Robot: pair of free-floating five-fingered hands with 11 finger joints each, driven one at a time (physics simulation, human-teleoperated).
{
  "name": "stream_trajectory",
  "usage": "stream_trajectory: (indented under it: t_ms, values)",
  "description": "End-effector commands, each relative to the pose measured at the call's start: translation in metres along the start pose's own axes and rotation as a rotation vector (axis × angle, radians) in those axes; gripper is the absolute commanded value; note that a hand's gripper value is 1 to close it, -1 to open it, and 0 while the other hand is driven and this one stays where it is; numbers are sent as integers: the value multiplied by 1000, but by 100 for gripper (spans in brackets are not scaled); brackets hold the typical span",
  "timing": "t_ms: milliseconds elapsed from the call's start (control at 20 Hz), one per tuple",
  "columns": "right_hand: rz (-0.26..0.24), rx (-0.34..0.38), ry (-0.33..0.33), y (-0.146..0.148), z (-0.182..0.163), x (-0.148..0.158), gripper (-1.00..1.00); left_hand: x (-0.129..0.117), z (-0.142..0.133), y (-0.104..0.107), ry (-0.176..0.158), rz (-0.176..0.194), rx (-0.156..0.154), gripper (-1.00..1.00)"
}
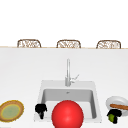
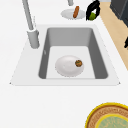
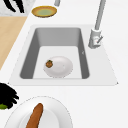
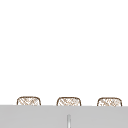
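Observation:
My right hand [image 1: 114, 115] hovers at the counter's front right, fingers curled round a small green fruit [image 1: 112, 118]. In the left side view the right hand [image 2: 93, 10] sits just beside a white plate [image 2: 67, 13] that carries a brown sausage-like roll [image 2: 76, 11]. The right side view has this hand [image 3: 7, 96] at the left edge with the green fruit [image 3: 3, 106] under it. My left hand [image 1: 40, 109] floats by the sink's front left corner with relaxed fingers, holding nothing. A big red ball [image 1: 67, 115] hides the front of the sink in the front view.
Inside the sink basin [image 2: 100, 57] lies a white plate [image 2: 67, 66] with a small brown-green item [image 2: 78, 63] on its edge. A yellow-rimmed plate [image 1: 11, 110] rests on the counter at left. The tap [image 1: 68, 72] rises behind the sink. Wicker chairs [image 1: 29, 43] line the far edge.

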Motion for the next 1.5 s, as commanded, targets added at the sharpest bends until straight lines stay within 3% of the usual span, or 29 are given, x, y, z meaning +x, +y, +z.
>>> stream_trajectory:
  t_ms: [0,200,350,550,750,1450]
  values:
    - [9,-23,-55,12,5,-16,100,0,0,0,0,0,0,0]
    - [-31,-86,-96,15,10,-24,100,0,0,0,0,0,0,0]
    - [-53,-138,-86,1,9,-9,100,0,0,0,0,0,0,0]
    - [-23,-80,-37,-26,10,23,100,0,0,0,0,0,0,0]
    - [8,-86,-14,-44,10,50,100,0,0,0,0,0,0,0]
    - [12,-71,-5,-120,5,160,100,0,0,0,0,0,0,0]
